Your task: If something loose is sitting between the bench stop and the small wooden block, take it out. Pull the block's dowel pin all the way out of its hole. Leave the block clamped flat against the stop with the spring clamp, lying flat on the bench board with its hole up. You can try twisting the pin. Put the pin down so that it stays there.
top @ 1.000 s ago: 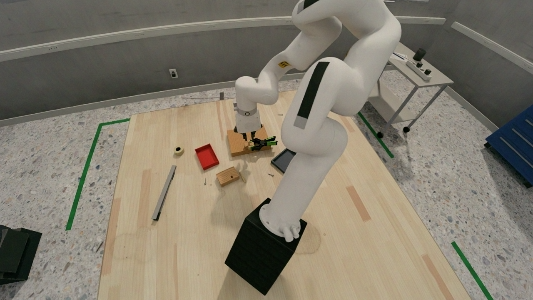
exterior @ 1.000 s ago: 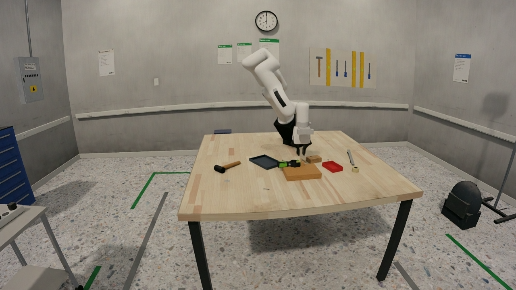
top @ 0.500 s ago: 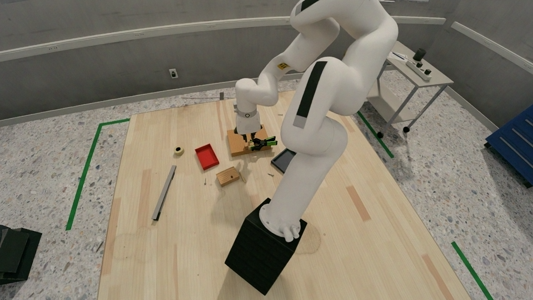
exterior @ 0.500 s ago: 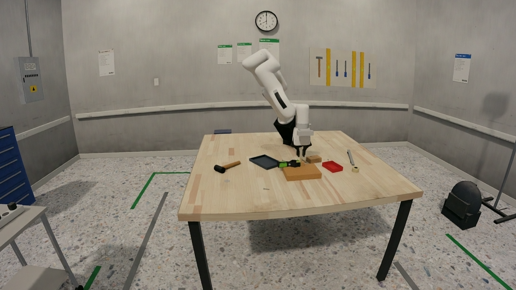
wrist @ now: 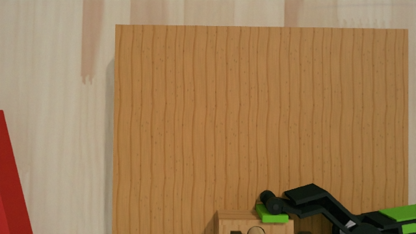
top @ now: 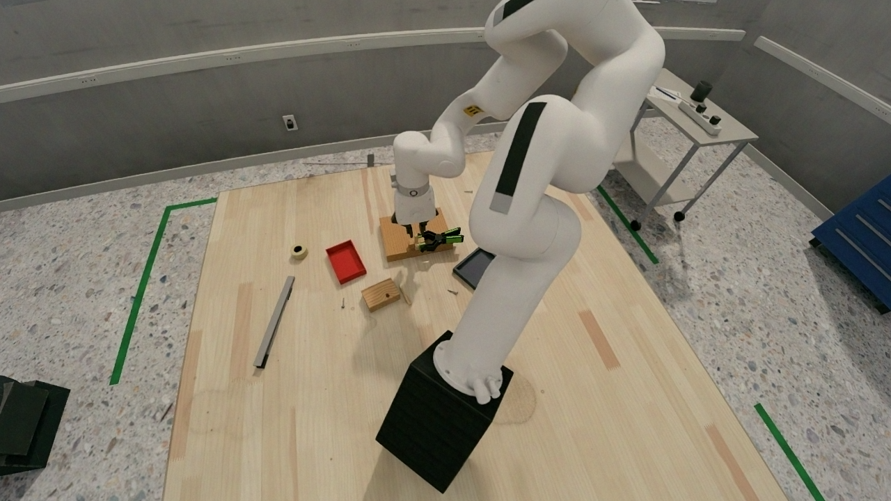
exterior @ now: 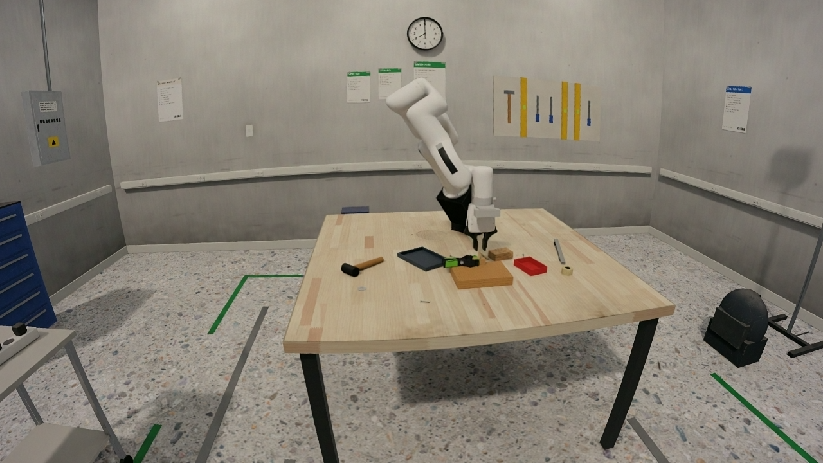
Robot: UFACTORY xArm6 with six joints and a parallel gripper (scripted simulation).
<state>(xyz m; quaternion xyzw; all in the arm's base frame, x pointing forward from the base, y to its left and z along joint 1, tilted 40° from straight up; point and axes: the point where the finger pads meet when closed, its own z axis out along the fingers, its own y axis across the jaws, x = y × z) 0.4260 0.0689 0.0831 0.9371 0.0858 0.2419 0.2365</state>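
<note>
The brown bench board (top: 393, 241) (exterior: 486, 277) (wrist: 227, 114) lies on the table. The small wooden block (wrist: 235, 223) sits at the board's edge, at the bottom of the wrist view. The round top of its dowel pin (wrist: 255, 231) shows in it. The black and green spring clamp (top: 440, 238) (exterior: 460, 262) (wrist: 325, 203) has its green pad on the block's corner. My gripper (top: 415, 232) (exterior: 480, 248) points straight down just above the block and pin. Its fingers stand a little apart with nothing between them. The fingers are out of the wrist view. I cannot see the bench stop.
A second wooden block with a hole (top: 380, 293) (exterior: 500, 253) lies off the board, a thin stick beside it. Around the board are a red tray (top: 345, 261) (exterior: 530, 265) (wrist: 8, 195), a dark tray (top: 473, 268) (exterior: 422, 258), a hammer (exterior: 361, 266), a tape roll (top: 298, 250) and a metal bar (top: 273, 321).
</note>
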